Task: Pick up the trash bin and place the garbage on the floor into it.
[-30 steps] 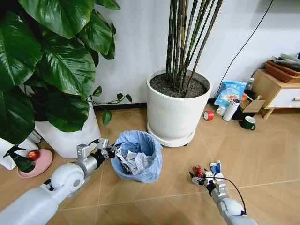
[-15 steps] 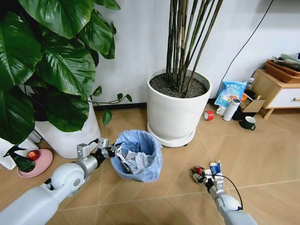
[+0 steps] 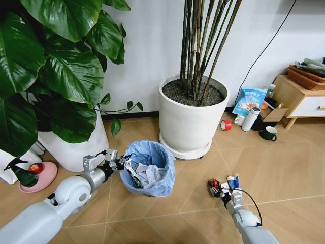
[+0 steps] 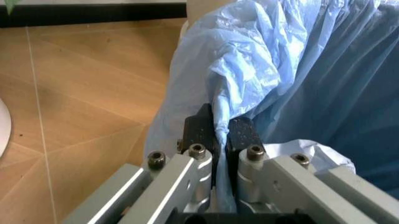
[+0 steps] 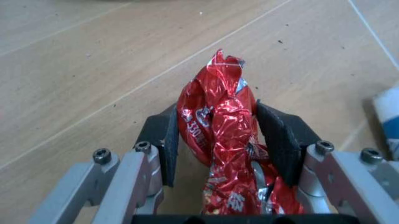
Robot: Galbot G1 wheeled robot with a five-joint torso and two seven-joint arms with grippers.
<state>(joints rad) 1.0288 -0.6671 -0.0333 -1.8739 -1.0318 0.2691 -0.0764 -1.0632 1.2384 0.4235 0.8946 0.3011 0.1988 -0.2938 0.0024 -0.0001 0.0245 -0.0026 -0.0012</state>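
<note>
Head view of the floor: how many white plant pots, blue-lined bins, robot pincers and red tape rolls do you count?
White plant pots: 2
Trash bin: 1
Pincers: 2, the left pincer shut on the trash bin's rim, the right pincer closing on a red wrapper
Red tape roll: 1
Total: 6

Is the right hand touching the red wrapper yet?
Touching. In the right wrist view the red wrapper sits between the right hand pads, both pressing against its crumpled foil with no gap on either side.
</note>
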